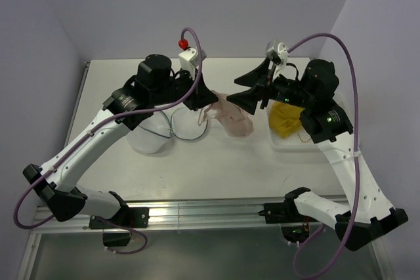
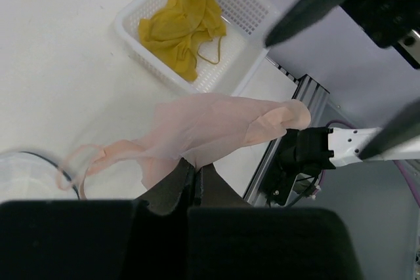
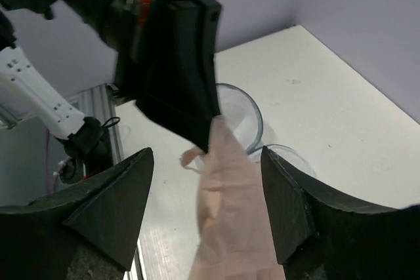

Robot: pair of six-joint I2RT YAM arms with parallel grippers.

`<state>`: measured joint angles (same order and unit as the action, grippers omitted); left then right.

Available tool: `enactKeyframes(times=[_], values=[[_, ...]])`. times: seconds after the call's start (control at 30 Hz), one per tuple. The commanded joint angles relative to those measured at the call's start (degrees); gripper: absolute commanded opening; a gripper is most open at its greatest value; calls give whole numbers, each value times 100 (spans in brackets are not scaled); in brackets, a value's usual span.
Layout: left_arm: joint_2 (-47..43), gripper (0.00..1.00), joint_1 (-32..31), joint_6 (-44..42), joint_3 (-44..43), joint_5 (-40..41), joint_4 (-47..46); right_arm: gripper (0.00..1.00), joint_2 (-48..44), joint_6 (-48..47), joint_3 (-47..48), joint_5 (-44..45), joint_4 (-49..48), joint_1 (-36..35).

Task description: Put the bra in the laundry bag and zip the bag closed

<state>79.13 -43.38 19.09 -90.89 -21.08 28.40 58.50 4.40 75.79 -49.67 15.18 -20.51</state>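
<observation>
My left gripper [image 1: 197, 101] is shut on the edge of a pale pink bra [image 1: 231, 119] and holds it above the table; the cloth hangs to the right. The left wrist view shows the pinch [image 2: 195, 170] and the bra [image 2: 210, 126]. My right gripper [image 1: 245, 90] is open, its jaws on either side of the hanging bra [image 3: 230, 227], with nothing gripped. The laundry bag [image 1: 152, 134], a round translucent mesh pouch, lies open below the left gripper, its flap [image 1: 188, 126] beside it. It also shows in the right wrist view [image 3: 241, 115].
A white lattice basket [image 1: 289, 148] at the right holds a yellow garment [image 1: 283, 118]; it also shows in the left wrist view [image 2: 172, 82]. Walls close in at the back and both sides. A metal rail [image 1: 197, 214] runs along the near edge.
</observation>
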Motion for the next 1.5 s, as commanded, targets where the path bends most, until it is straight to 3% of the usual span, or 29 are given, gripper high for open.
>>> enactKeyframes(times=[0.0, 0.4, 0.47, 0.53, 0.67, 0.87, 0.97, 1.0, 1.07, 1.1, 1.13, 1.17, 1.2, 1.23, 1.27, 1.3, 1.37, 1.47], values=[[-284, 0, 39, -143, 80, 25, -80, 73, 319, -230, 313, 563, 459, -84], [-416, 0, 171, -72, 230, 139, -63, 72, 751, -757, 613, 1389, 1180, -752], [-416, 0, 189, -64, 274, 157, -54, 67, 751, -774, 604, 1416, 1198, -787], [-425, 0, 198, -55, 317, 192, -72, 69, 768, -766, 613, 1486, 1250, -805], [-381, 0, 224, -55, 283, 263, -10, 82, 707, -757, 604, 1592, 1233, -831], [-390, 0, 233, -37, 247, 210, -28, 81, 742, -792, 586, 1662, 1277, -858], [-398, 0, 233, -37, 239, 131, -28, 70, 838, -766, 586, 1785, 1260, -875], [-399, 0, 233, -28, 265, 113, -28, 57, 847, -757, 595, 1829, 1251, -875], [-460, 0, 233, -20, 291, 104, -63, 41, 839, -696, 621, 1899, 1155, -867], [-486, 0, 233, -2, 361, 148, -89, 25, 821, -660, 647, 1934, 1084, -867], [-530, 0, 233, 15, 423, 192, -115, 18, 812, -599, 665, 1978, 1023, -875], [-600, 5, 233, 50, 510, 227, -238, 13, 803, -503, 683, 1996, 952, -875], [-775, 25, 233, 59, 781, 262, -334, 5, 821, -485, 770, 2014, 873, -867], [-881, 38, 233, 68, 958, 297, -440, 2, 838, -458, 823, 2014, 855, -867], [-1160, 59, 233, 112, 1142, 332, -667, 0, 899, -458, 893, 2005, 838, -867], [-1311, 69, 233, 138, 1553, 376, -791, 0, 926, -458, 1033, 1988, 838, -858], [-1741, 81, 251, 252, 1951, 517, -1046, 0, 1057, -293, 1183, 1839, 829, -788], [-2303, 87, 312, 376, 2724, 430, -1310, 0, 1207, -72, 1578, 1146, 820, -551]])
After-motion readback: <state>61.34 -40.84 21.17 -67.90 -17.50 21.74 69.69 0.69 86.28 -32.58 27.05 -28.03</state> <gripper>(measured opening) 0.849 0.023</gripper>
